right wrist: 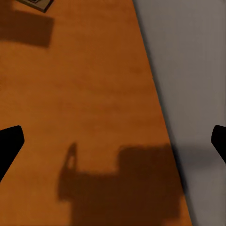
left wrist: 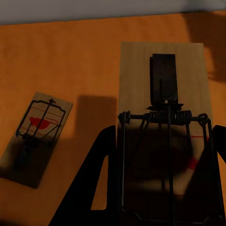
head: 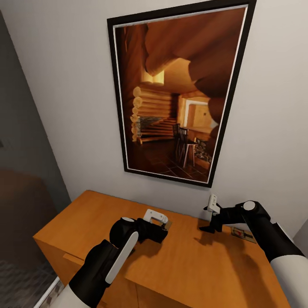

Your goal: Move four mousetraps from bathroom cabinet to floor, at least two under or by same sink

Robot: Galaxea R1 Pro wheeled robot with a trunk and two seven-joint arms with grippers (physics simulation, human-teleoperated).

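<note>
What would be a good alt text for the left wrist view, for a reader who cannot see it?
A wooden mousetrap with a dark metal spring is held raised in the left gripper, whose dark fingers frame its near end. A second mousetrap with a red mark lies apart to one side, flat on the orange-brown cabinet top under hard shadows.

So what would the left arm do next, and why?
Probably lift clear of the cabinet. In the left wrist view a mousetrap sits right between the left gripper fingers, seemingly gripped, so carrying it to the floor looks next. Another trap lies beside it.
</note>
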